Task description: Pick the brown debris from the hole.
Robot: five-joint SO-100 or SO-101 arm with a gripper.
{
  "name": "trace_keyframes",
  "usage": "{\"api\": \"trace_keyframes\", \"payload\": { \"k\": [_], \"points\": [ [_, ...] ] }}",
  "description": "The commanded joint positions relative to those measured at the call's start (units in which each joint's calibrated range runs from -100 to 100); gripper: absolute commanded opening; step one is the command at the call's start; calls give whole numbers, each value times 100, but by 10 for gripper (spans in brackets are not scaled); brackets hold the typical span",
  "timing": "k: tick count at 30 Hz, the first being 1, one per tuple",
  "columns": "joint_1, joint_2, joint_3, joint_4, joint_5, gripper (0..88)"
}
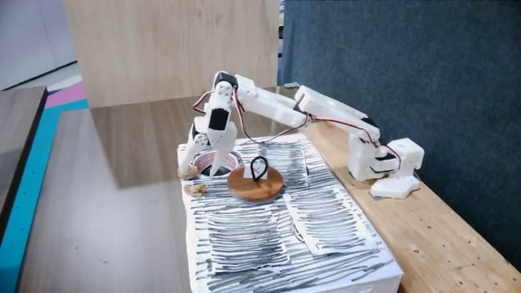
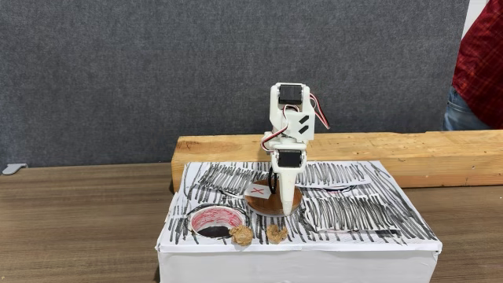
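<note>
**White robot arm reaching beside a hole in a striped box**

A white robot arm (image 1: 277, 106) is stretching from its base on a pale wooden plank (image 1: 440, 236) across a white box (image 2: 299, 263). The box is sitting on a brown desk (image 1: 122, 220), and its top is covered by a black-and-white striped sheet (image 1: 277, 236).

In a fixed view from the side, the tool (image 1: 213, 167) is pointing downward beside the hole (image 1: 220, 169), a round dark opening with a pale rim near the sheet's far left corner. Its tip is outside the opening, and its fingers are apart. In a fixed view from the front, the tool (image 2: 284, 206) is hanging to the right of the hole (image 2: 214, 222), and its lower end is blending with what lies behind it.

Two small tan lumps of brown debris (image 2: 242, 234) are lying on the sheet in the front view, one touching the right rim of the hole and the other (image 2: 277, 233) just beside it, both close to the box's front edge. In the side view, one lump (image 1: 194, 189) is resting near the sheet's left edge, with another (image 1: 186, 172) close by next to the hole.

A round wooden disc (image 1: 255, 184) with a black loop (image 1: 259, 168) standing on it is lying just right of the hole in the side view. A small white tag marked with a red cross (image 2: 258, 191) is sitting on the disc in the front view.

A person's red-sleeved arm (image 2: 481, 63) is showing at the right edge of the front view.
</note>
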Motion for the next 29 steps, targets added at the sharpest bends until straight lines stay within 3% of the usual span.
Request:
{"api": "trace_keyframes", "payload": {
  "k": [1, 29],
  "points": [
    [33, -353, -91, 27, -23, 229],
    [70, -253, -91, 27, 9, 234]
  ]
}}
